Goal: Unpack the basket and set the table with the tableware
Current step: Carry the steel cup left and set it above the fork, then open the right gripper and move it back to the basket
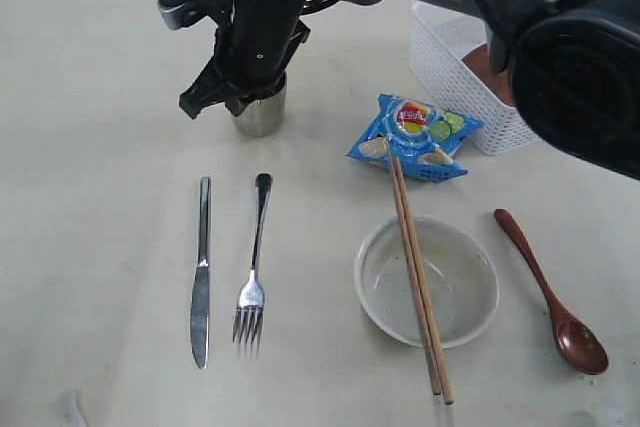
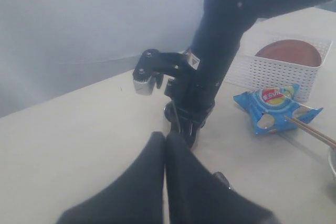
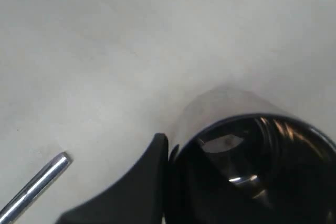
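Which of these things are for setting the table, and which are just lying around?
For the job:
basket
plate, inside the basket
steel cup
knife
fork
bowl
chopsticks, lying across the bowl
spoon
table

Just lying about:
blue snack bag

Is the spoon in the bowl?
No, the spoon lies on the table beside the bowl; only the chopsticks rest across it.
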